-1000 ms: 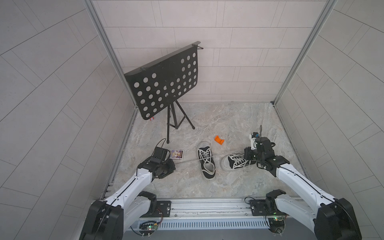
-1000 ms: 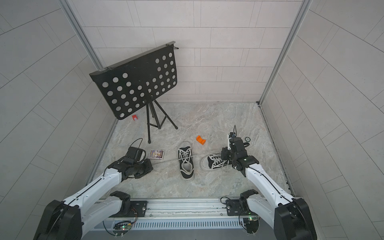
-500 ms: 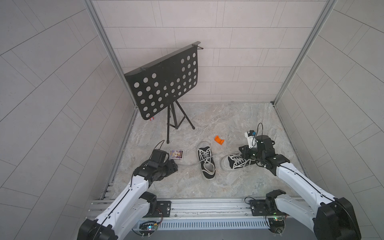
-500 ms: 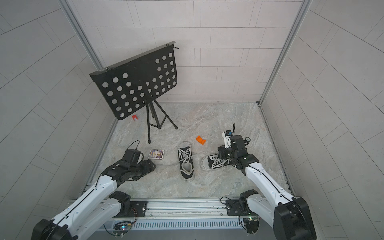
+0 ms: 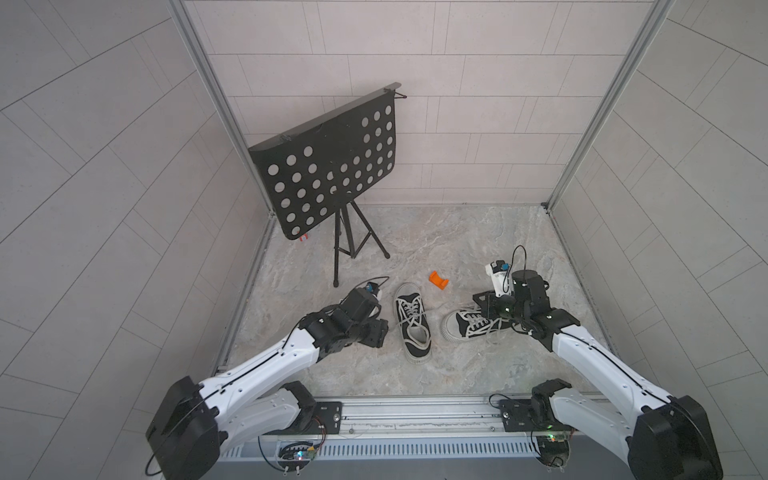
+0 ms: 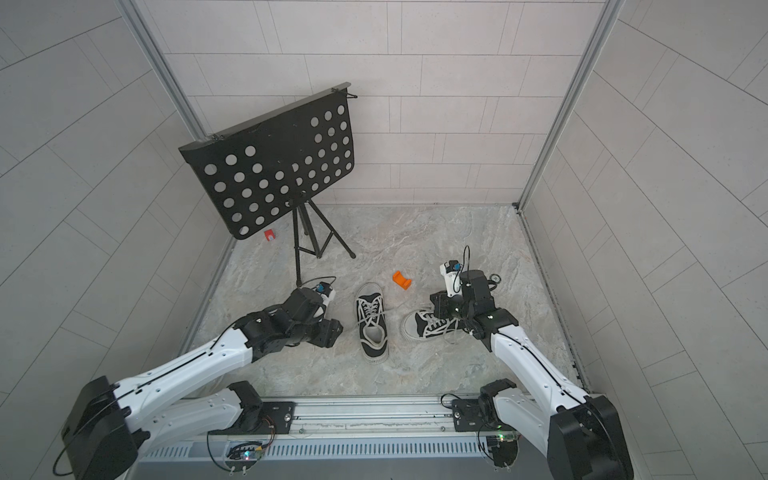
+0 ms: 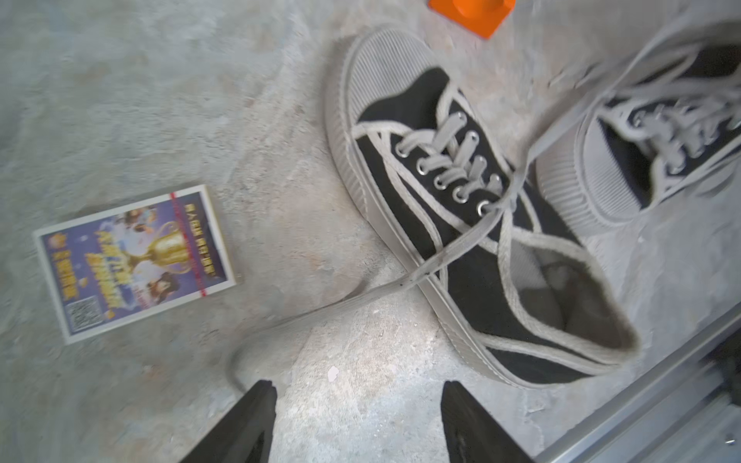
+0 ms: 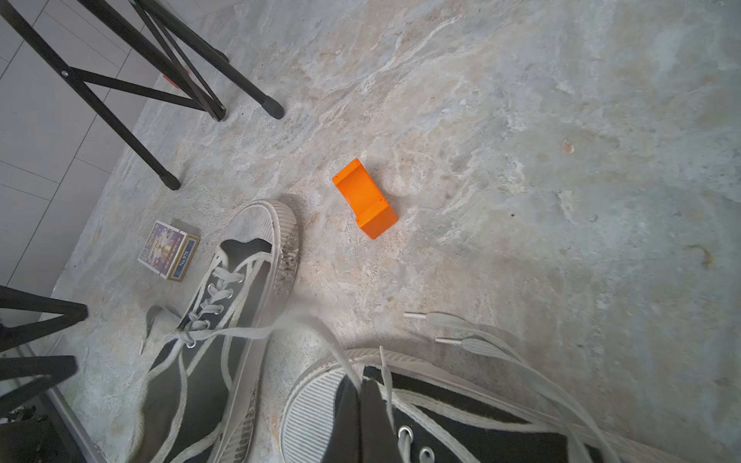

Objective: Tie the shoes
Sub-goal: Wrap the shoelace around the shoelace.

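Left gripper [image 7: 359,391] has swung right toward the left shoe [image 5: 412,324], jaws spread — lace end [image 7: 320,312] lies released ahead; right gripper [image 8: 371,401] pinches the other lace [image 8: 240,332], which hangs slack.

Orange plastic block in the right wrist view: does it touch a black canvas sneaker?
No, bare stone floor lies between the orange plastic block and the nearest black canvas sneaker.

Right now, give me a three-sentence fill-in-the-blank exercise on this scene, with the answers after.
The block near the middle shoe toe is ____.
The left gripper is ____ and holds nothing.
The right gripper pinches a ____ from the middle shoe.
Answers: orange; open; lace.
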Robot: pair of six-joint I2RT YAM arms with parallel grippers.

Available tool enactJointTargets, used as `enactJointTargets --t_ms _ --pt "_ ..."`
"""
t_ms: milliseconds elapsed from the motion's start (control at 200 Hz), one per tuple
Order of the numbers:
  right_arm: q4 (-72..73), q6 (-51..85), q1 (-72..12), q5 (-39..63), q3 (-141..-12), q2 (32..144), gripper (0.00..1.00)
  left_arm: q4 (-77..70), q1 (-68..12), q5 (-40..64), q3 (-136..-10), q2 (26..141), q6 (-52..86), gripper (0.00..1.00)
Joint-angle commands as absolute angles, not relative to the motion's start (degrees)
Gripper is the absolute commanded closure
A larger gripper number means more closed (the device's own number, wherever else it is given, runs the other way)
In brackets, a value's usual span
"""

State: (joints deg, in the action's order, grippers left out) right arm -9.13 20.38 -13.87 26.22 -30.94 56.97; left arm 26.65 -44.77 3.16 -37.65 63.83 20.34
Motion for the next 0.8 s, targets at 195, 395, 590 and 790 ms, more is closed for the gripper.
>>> enactJointTargets --t_ms 195,395,590,790 --pt "-8.00 20.80 -14.39 29.46 -31.26 55.67 1.00 15.97 -47.20 -1.92 -40.20 76.34 7.69 0.40" --pt "-7.82 21.10 -14.41 29.97 -30.75 55.23 1.00 13.19 -47.21 0.33 -41.37 81.06 4.86 0.44" --pt "-8.08 21.07 -14.41 29.97 -30.75 55.36 1.00 12.39 -47.14 1.68 -41.83 84.73 4.05 0.51" --pt "-7.71 21.59 -14.41 29.71 -30.76 55.59 1.00 12.05 -47.04 -1.15 -41.73 86.48 5.31 0.81"
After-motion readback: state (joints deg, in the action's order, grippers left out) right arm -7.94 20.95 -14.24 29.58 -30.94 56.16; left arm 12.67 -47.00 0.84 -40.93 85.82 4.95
